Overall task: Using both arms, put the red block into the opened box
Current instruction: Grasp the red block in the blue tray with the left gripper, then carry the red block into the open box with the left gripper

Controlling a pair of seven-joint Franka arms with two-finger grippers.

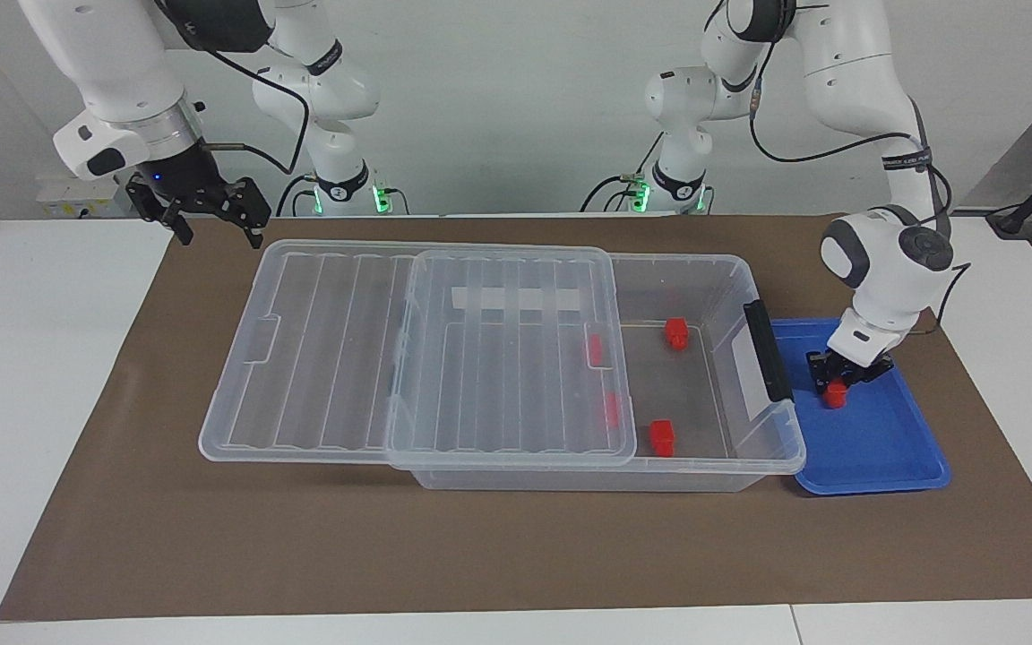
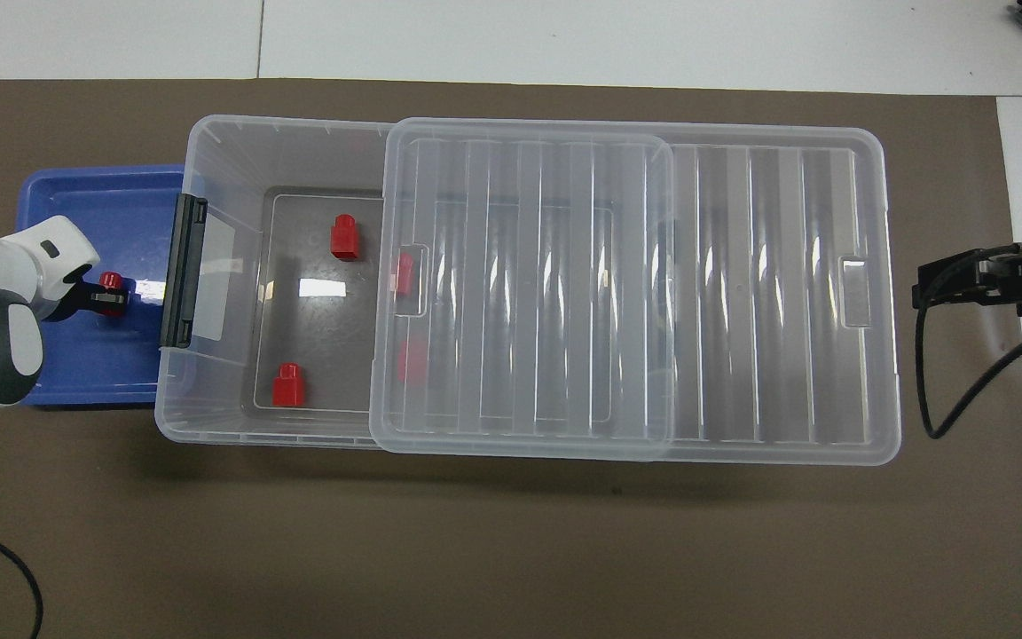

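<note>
A small red block (image 1: 833, 395) (image 2: 109, 284) sits in the blue tray (image 1: 874, 448) (image 2: 94, 204), and my left gripper (image 1: 838, 383) (image 2: 108, 296) is shut on it from above. The clear box (image 1: 753, 273) (image 2: 209, 142) lies beside the tray, its end toward the left arm uncovered. The ribbed clear lid (image 1: 507, 358) (image 2: 529, 293) covers the rest and juts out toward the right arm's end. My right gripper (image 1: 219, 235) (image 2: 923, 291) hangs open and empty in the air just off that end of the lid.
Two red blocks (image 1: 676, 332) (image 1: 661, 436) lie on the box's uncovered floor, and two more (image 1: 595, 349) (image 1: 610, 408) show through the lid's edge. A black latch bar (image 1: 767, 349) (image 2: 181, 271) stands on the box's end wall next to the tray. A brown mat covers the table.
</note>
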